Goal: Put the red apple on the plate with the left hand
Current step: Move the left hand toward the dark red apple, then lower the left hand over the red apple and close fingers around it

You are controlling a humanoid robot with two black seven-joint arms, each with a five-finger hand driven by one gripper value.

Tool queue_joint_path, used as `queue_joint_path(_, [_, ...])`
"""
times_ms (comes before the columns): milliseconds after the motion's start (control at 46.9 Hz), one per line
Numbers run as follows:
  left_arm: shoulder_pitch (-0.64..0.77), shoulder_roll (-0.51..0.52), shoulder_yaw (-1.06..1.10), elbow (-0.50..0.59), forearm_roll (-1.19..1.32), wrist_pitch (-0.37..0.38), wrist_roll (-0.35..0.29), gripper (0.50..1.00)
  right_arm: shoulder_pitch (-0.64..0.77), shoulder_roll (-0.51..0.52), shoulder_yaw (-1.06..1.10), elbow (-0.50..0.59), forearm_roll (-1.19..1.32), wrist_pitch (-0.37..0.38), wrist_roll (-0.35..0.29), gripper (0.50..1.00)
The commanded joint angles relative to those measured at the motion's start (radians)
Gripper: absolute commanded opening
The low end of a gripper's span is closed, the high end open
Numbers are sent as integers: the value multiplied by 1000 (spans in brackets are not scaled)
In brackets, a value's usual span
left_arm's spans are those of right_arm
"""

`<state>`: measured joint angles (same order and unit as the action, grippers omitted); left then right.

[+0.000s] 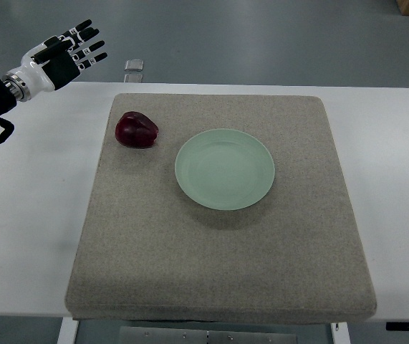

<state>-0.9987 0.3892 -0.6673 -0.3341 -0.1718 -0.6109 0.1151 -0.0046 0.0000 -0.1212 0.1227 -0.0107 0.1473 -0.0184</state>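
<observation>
Grey mat (218, 272) carries a green plate (224, 169) and red apple (136, 130).
Left robot hand (66, 51) hovers well apart from the apple, fingers spread, holding nothing.

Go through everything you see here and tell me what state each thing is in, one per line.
Apple: on the mat, left of the plate, not held.
Plate: empty, upright, mid-mat.
Mat: flat on the table.
Left hand: open, fingers spread, raised at the table's far left edge, apart from the apple.
Right hand: not in view.
</observation>
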Motion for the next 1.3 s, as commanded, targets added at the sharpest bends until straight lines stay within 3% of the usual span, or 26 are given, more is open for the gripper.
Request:
queue_joint_path(0, [0,-1,-2,0,0,0,0,999,0,0,0,0,0,1,0,964])
queue_joint_path(555, [-24,14,2,-12,78,0,-34,999,0,0,0,0,0,0,0,964])
queue_joint_path(640, [-41,37,0,-60,242,0,-77,999,0,0,0,0,0,0,0,964])
queue_joint_path(768, [-41,57,0,-151,492,0,-230,999,0,0,0,0,0,1,0,964])
queue_joint_path(832, [-44,83,0,-178,604,0,-273,999,0,0,0,0,0,0,0,964])
queue_joint_path(1067, [-130,203,2,-322,1020,0,-285,996,0,0,0,0,0,0,0,964])
queue_joint_path(1280, [-192,263,106,-523,1288,0,-298,988,0,0,0,0,0,0,0,964])
